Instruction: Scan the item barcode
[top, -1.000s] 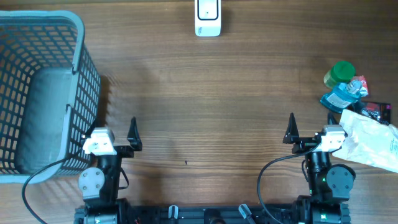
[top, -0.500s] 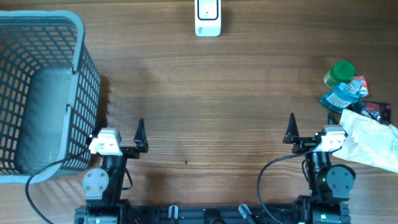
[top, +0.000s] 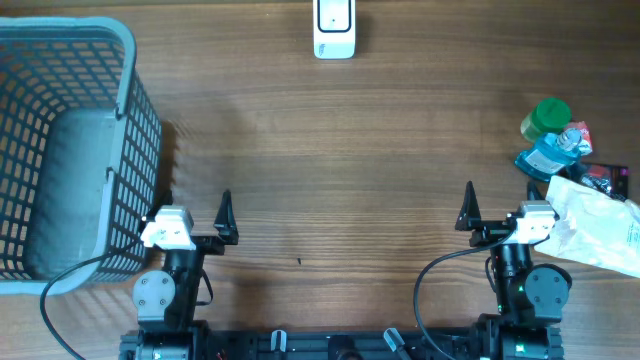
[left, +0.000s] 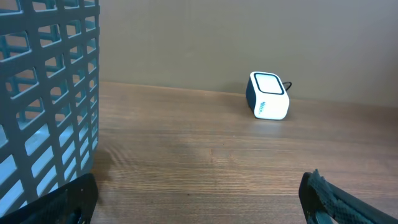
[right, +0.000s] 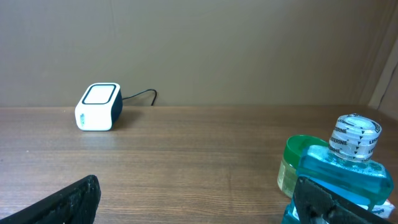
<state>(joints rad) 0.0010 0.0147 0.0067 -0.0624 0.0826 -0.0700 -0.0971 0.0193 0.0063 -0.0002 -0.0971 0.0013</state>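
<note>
At the far edge: scanner (top: 334, 30), window up.
Long axis runs front to back; left gripper (top: 197, 206) and right gripper (top: 499, 206) gape empty.

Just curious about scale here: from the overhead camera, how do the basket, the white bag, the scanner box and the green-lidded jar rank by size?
1. Basket.
2. White bag.
3. Scanner box and green-lidded jar: these look alike, and the top edge cuts the scanner off, so they are unranked.
</note>
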